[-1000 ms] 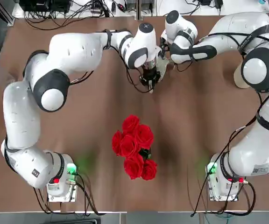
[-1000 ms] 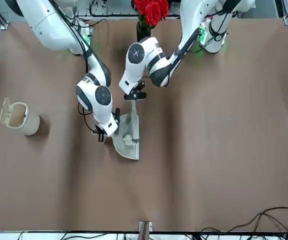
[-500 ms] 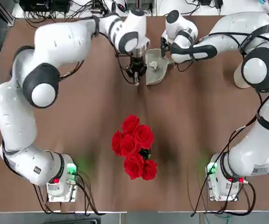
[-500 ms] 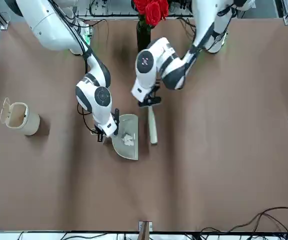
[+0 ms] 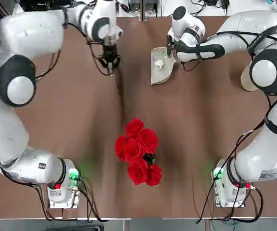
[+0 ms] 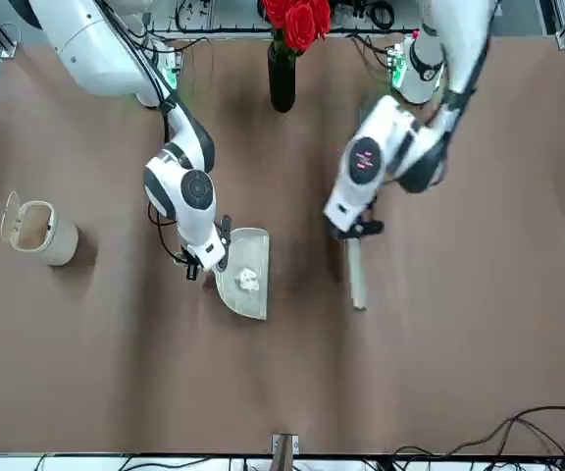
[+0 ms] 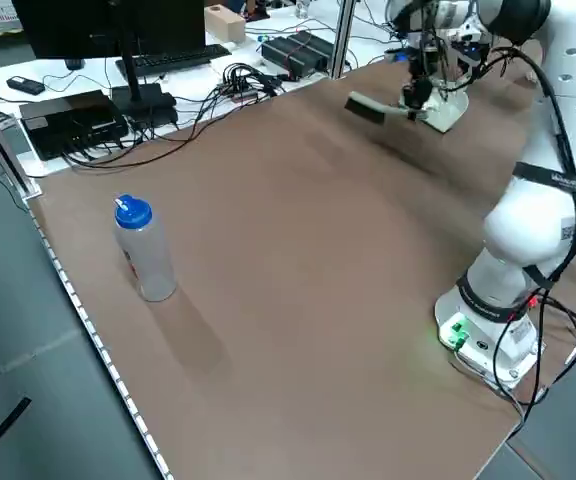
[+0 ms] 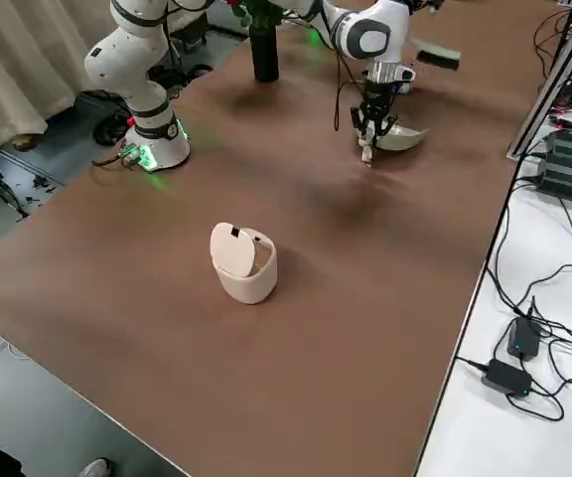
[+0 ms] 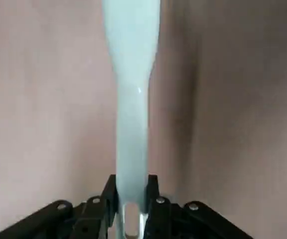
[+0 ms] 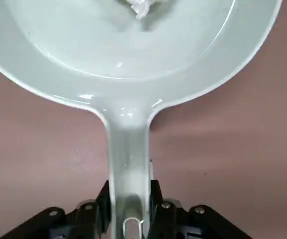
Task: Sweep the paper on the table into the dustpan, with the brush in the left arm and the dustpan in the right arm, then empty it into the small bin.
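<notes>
The pale dustpan [image 6: 244,276] is held just above the brown table [image 6: 439,373], with the small white paper ball [image 6: 248,280] lying inside its pan. My right gripper [image 6: 212,257] is shut on the dustpan's stubby handle; the right wrist view shows the handle [image 10: 128,164] between the fingers and the paper [image 10: 141,7] in the pan. My left gripper [image 6: 354,229] is shut on the brush [image 6: 357,277], held a good hand's width away from the dustpan on the robot's left. In the left wrist view the whitish handle [image 9: 132,74] runs out from the shut fingers. The beige bin [image 6: 37,232] stands far off on the robot's right.
A dark vase of red roses [image 5: 138,150] stands mid-table near the arm bases. A clear bottle with a blue cap [image 7: 143,250] stands at the robot's far left. The bin [image 8: 242,261] has its flap lid tipped up. Cables and electronics lie beyond the far table edge.
The left arm has carried the brush away from the dustpan toward the robot's left. The paper ball, first hidden under the brush, now lies in the pan. The right gripper barely moved.
</notes>
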